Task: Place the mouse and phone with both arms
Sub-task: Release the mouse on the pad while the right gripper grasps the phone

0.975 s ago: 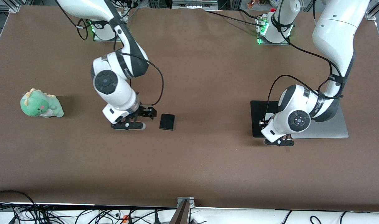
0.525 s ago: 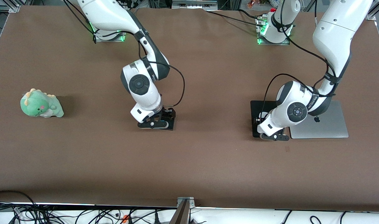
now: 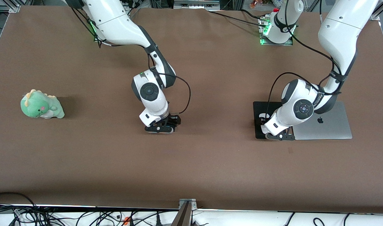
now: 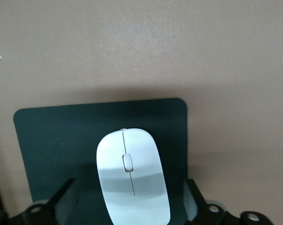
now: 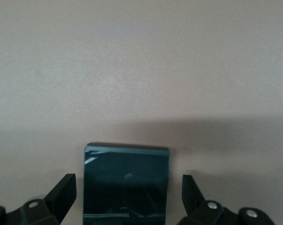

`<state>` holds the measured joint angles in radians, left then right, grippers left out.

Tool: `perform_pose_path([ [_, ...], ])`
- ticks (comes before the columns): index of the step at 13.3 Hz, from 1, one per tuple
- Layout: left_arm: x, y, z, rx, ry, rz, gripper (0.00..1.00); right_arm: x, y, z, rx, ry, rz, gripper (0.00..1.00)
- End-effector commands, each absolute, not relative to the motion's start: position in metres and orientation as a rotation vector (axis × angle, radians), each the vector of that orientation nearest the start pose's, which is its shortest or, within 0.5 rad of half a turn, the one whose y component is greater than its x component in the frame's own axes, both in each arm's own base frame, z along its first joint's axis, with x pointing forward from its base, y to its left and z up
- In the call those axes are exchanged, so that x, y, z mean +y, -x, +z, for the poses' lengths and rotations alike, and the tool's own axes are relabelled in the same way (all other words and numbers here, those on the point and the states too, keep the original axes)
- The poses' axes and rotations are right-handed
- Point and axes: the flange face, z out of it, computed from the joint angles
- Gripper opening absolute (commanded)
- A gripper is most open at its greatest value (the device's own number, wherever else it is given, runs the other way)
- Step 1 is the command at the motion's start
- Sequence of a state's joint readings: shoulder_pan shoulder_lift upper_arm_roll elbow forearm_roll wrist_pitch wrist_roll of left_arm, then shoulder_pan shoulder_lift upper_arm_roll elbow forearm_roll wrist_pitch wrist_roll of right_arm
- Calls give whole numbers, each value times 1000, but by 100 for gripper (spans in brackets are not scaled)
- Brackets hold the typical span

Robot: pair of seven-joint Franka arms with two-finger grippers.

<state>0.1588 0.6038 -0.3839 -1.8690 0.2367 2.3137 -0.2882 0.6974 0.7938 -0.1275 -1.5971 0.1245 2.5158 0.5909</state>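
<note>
The white mouse (image 4: 132, 178) lies on a black pad (image 4: 52, 140). My left gripper (image 4: 130, 208) is open and low over it, with one finger (image 4: 62, 197) on each side of the mouse and not touching it. In the front view the left gripper (image 3: 279, 135) is at the pad's (image 3: 259, 108) near edge. The black phone (image 5: 126, 183) lies flat on the brown table. My right gripper (image 5: 127, 201) is open and astride it, with gaps at both fingers (image 5: 62, 192). In the front view the right gripper (image 3: 161, 127) covers the phone.
A silver closed laptop (image 3: 329, 125) lies beside the pad, toward the left arm's end. A green dinosaur plush (image 3: 40, 105) sits toward the right arm's end. Cables hang along the table's near edge (image 3: 185, 205).
My right gripper moved from beside the phone, toward the left arm's end, and now sits over it. My left gripper shifted slightly at the pad's near edge.
</note>
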Motion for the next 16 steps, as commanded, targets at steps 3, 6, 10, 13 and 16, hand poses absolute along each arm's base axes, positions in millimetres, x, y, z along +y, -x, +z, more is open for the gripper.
perform_pose_path([
  [3,-123,-619,270,111,3140,39,100,395,-590,170,178,3051,-200,100],
  [6,-118,-630,327,94,3087,100,100,395,-588,164,181,3056,-194,100],
  [10,-107,-647,406,179,3047,225,100,402,-584,165,153,3059,-192,71],
  [13,-94,-644,485,131,3030,228,100,404,-585,168,134,3061,-194,51],
  [16,-86,-627,544,91,3020,156,100,402,-597,187,113,3104,-112,39],
])
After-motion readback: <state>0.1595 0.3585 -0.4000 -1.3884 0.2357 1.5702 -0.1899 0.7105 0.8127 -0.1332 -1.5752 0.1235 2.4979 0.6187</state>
